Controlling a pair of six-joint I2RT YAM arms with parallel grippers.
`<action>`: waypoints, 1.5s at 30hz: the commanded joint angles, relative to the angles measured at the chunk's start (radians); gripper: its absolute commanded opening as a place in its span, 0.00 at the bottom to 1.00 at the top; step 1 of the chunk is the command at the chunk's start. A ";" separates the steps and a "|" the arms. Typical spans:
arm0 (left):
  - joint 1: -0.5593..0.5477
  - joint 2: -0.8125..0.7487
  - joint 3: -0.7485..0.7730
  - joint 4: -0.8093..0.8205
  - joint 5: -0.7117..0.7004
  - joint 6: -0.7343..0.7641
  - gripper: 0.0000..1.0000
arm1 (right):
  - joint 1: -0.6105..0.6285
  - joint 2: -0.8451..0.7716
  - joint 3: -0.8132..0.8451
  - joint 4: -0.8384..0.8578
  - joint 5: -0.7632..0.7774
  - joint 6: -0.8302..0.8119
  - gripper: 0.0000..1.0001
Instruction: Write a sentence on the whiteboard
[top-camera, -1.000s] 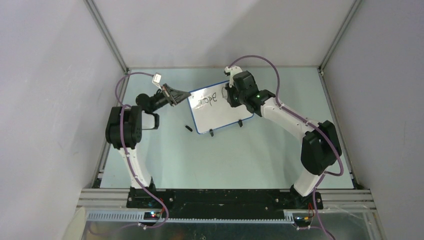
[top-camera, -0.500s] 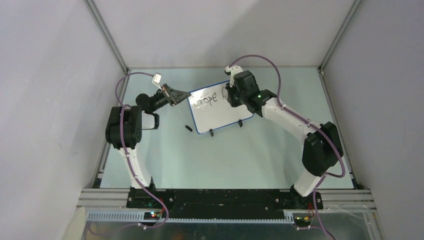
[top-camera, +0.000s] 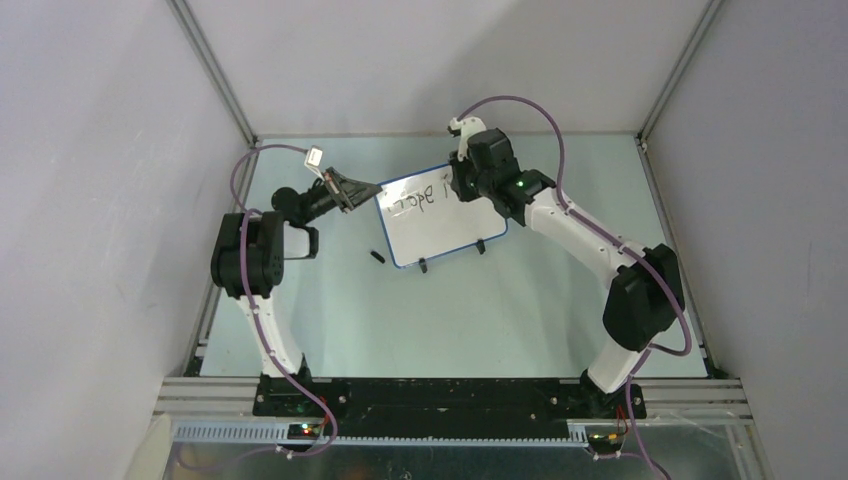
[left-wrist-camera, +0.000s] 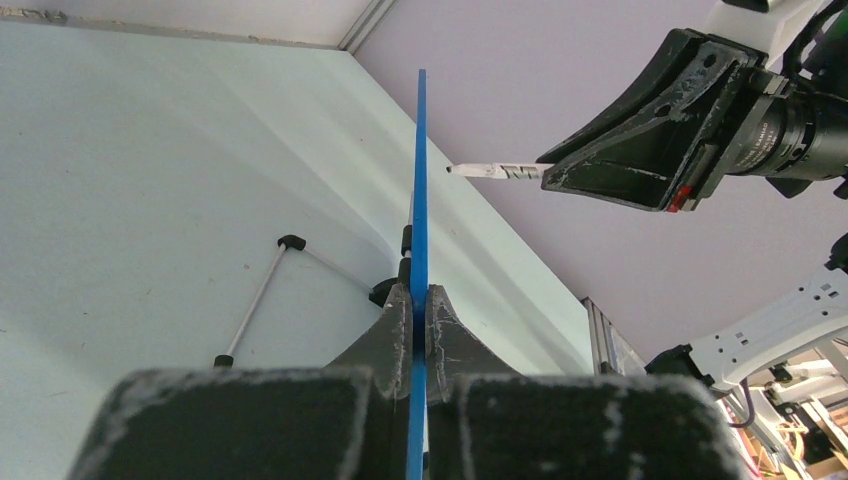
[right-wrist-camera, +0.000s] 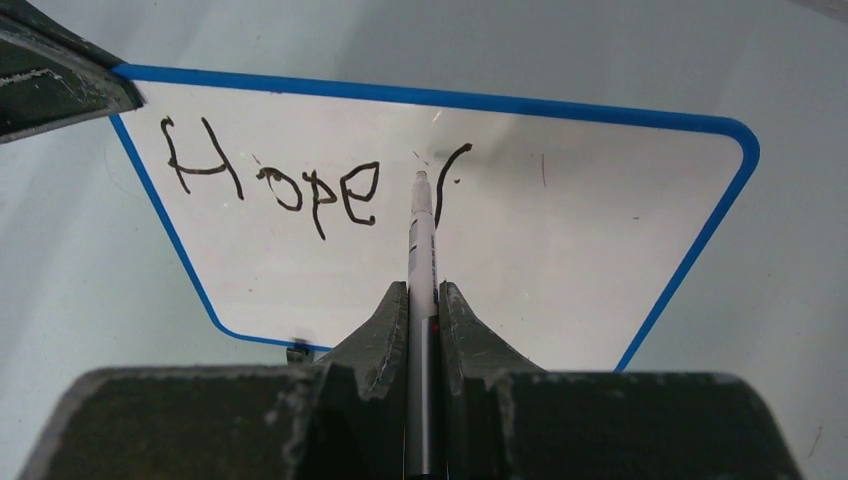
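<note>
The whiteboard, white with a blue frame, stands tilted on the table. My left gripper is shut on its left edge; in the left wrist view the frame runs edge-on between the jaws of that gripper. My right gripper is shut on a slim marker. The marker tip points at the board's face with a small gap. Of the sentence, "Hope" is written, followed by one curved stroke beside the tip.
A small black cap lies on the table left of the board's lower corner. The board's black clip feet rest on the table. A thin wire stand shows behind the board. Grey walls and metal posts enclose the table.
My right gripper has shifted a little toward the back wall with the marker, uncovering the stroke after "Hope". The left arm and the board have held still.
</note>
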 joint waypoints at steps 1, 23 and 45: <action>-0.007 -0.007 0.019 0.050 0.033 0.001 0.00 | 0.005 0.023 0.051 -0.009 -0.003 -0.018 0.00; -0.007 -0.005 0.020 0.049 0.032 -0.001 0.00 | 0.010 0.042 0.037 -0.001 -0.001 -0.018 0.00; -0.007 -0.005 0.021 0.049 0.032 -0.001 0.00 | 0.020 0.069 0.071 -0.048 0.138 -0.026 0.00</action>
